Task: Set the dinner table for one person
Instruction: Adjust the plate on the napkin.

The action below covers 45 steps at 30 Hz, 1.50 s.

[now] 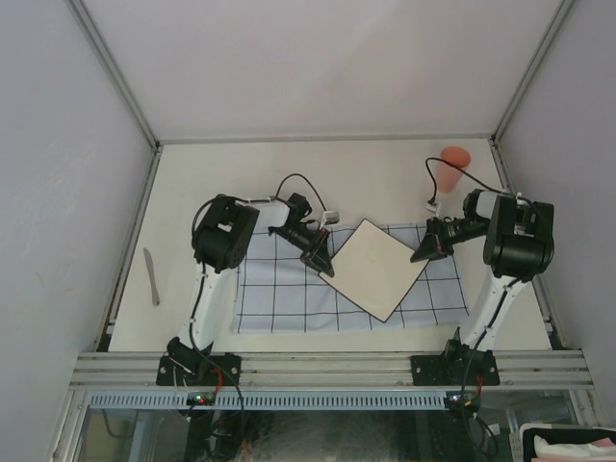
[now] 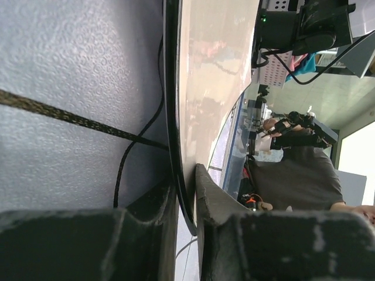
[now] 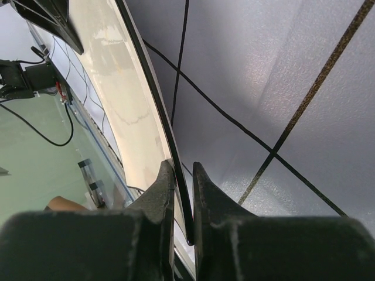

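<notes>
Dinner table (image 1: 289, 164): flat, off-white (grey metal rails (image 1: 327, 368) edging).

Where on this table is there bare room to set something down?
The widest bare patch is the far strip of the table, from its far left corner across to the cup at the far right. A narrower one lies between the knife and the left arm. The middle is crowded: the left gripper and right gripper hold the plate over the cloth.

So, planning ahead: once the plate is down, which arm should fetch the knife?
Left, probably: the knife lies far left, nearer the left gripper; the right gripper sits beyond the square plate.
</notes>
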Each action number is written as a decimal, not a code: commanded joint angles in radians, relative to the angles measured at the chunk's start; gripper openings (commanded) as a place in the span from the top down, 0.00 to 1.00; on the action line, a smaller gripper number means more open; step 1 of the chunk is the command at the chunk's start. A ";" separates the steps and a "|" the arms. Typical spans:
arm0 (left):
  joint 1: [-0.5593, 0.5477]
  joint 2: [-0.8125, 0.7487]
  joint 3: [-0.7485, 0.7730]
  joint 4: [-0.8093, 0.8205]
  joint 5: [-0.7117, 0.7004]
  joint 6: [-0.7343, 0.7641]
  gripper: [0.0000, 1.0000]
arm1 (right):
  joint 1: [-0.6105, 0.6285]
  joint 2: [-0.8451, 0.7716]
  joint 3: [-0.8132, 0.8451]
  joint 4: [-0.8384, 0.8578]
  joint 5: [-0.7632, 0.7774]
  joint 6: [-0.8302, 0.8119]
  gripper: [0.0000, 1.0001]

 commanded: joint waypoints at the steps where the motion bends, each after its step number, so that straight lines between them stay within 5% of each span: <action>1: -0.030 -0.005 0.038 -0.044 -0.130 0.161 0.97 | 0.042 0.004 0.046 0.066 0.101 0.027 1.00; 21: -0.004 -0.034 0.173 -0.362 -0.106 0.357 1.00 | 0.140 0.031 0.122 0.052 0.091 0.074 1.00; 45: 0.053 -0.008 0.331 -0.514 -0.115 0.405 1.00 | 0.156 0.046 0.191 0.015 0.071 0.091 1.00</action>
